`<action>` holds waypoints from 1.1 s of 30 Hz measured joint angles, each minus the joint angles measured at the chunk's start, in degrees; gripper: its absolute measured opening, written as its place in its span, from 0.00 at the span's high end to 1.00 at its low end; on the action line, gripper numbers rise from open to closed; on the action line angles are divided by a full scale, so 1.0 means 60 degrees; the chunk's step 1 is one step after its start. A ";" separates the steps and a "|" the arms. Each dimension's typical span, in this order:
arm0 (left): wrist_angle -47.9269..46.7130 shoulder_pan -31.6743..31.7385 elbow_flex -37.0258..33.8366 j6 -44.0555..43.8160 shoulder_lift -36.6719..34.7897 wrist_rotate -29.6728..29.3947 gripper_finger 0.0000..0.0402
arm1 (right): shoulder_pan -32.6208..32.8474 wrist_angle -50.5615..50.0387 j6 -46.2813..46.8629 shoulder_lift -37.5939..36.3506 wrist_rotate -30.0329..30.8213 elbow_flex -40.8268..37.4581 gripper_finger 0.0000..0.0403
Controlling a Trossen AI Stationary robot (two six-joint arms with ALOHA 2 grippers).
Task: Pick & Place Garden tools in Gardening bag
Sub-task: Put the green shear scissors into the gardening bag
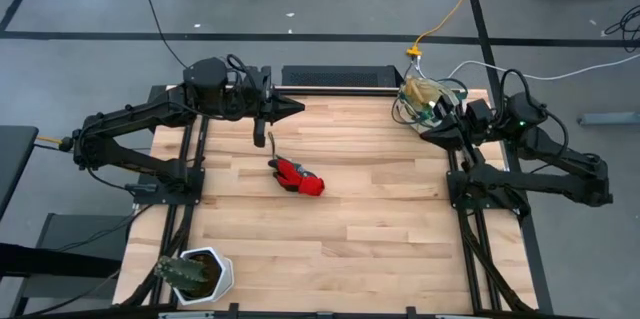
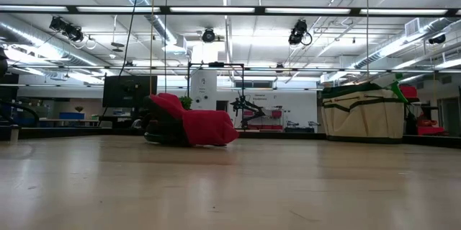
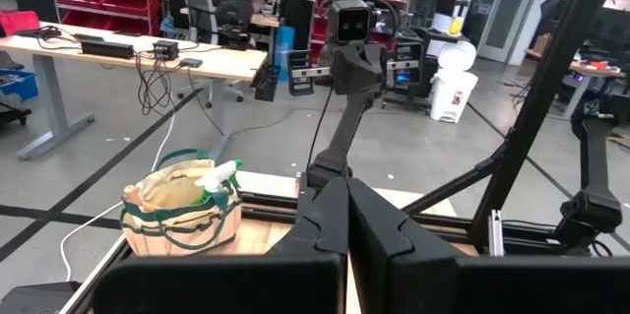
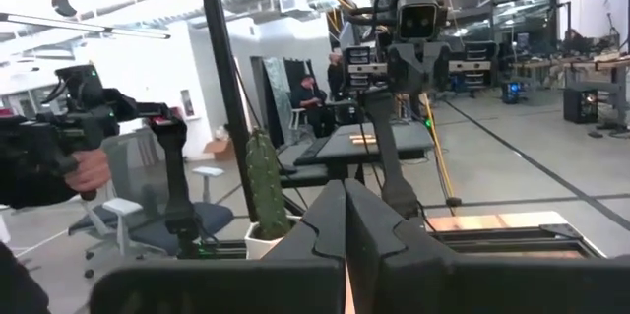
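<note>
The red glove point(image 1: 298, 176) lies on the wooden table near its middle and also shows in the low view point(image 2: 193, 126). A slim hand tool point(image 1: 267, 140) lies just beyond the glove's far end. The beige gardening bag point(image 1: 425, 99) with green trim stands at the table's far right corner. It shows in the low view point(image 2: 362, 115) and the left wrist view point(image 3: 182, 211), with the green watering vessel point(image 3: 220, 172) sticking out of its top. My left gripper point(image 1: 296, 107) is shut and empty above the far edge, pointing toward the bag. My right gripper point(image 1: 428, 131) is shut and empty just beside the bag.
A white pot with a cactus point(image 1: 195, 274) stands at the table's near left corner and also shows in the right wrist view point(image 4: 262, 191). In the room beyond, a person's hand point(image 4: 87, 168) holds a dark device. Bare wood lies between the glove and the bag.
</note>
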 joint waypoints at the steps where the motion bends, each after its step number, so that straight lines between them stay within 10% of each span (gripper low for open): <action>1: 0.0000 0.0000 0.0000 0.0000 0.0000 0.0000 0.99 | 0.0077 0.0031 0.0003 0.0000 0.0081 -0.0001 1.00; 33: -0.0988 0.0000 0.0000 0.0032 0.0022 -0.0002 0.99 | 0.2203 -0.0883 -0.1038 0.0325 0.4642 -0.0007 1.00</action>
